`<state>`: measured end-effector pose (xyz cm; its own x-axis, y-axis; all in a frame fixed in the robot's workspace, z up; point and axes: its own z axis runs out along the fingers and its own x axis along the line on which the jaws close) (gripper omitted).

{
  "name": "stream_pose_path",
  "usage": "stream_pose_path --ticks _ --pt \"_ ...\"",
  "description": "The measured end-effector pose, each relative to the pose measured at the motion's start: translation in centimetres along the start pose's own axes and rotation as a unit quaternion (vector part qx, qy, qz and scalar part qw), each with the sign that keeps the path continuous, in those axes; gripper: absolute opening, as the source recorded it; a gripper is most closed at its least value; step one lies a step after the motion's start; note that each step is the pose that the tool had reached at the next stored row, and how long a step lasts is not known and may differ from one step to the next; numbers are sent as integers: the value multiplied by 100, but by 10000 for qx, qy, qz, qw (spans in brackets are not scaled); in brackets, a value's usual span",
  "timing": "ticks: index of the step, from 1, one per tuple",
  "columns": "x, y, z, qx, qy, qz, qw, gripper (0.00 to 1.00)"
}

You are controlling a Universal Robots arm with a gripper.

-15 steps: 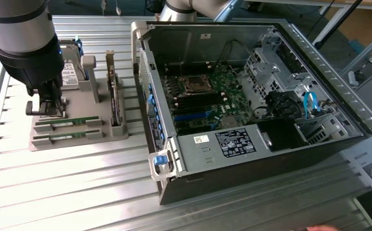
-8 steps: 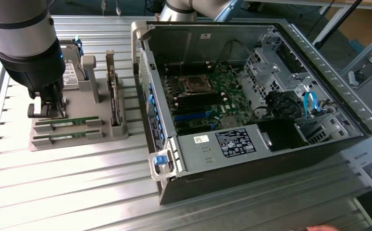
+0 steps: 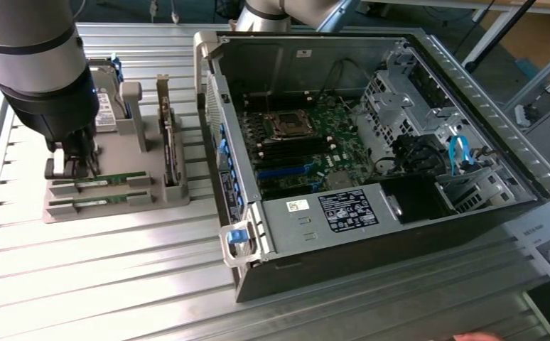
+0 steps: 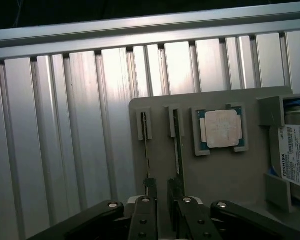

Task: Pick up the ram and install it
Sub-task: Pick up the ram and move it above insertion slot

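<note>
Surface: ribbed aluminium table [image 3: 114,284] | on it: grey fixture tray [image 3: 104,162] — just beside, open computer case [image 3: 370,266]

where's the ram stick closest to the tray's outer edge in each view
Exterior view: the ram stick lies in the frontmost slot of the grey tray, at the exterior view's left, beside a second stick.
Wrist view: the ram stick shows edge-on in the slot nearest the tray's rounded corner.
Shared landmark: the labelled drive at the tray's opposite end.

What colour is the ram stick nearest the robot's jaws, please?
Green; the ram shows best in the exterior view.
</note>
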<state>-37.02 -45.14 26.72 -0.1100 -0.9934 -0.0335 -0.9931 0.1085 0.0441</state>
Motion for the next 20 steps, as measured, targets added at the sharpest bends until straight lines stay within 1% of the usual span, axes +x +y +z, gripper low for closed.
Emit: stream_pose_path --ticks 10,17,20 --pt "7 -5 104 0 0 0 10000 24" --pt "7 -6 111 0 0 -5 10000 24" --pt "7 -6 112 -2 3 -70 10000 24"
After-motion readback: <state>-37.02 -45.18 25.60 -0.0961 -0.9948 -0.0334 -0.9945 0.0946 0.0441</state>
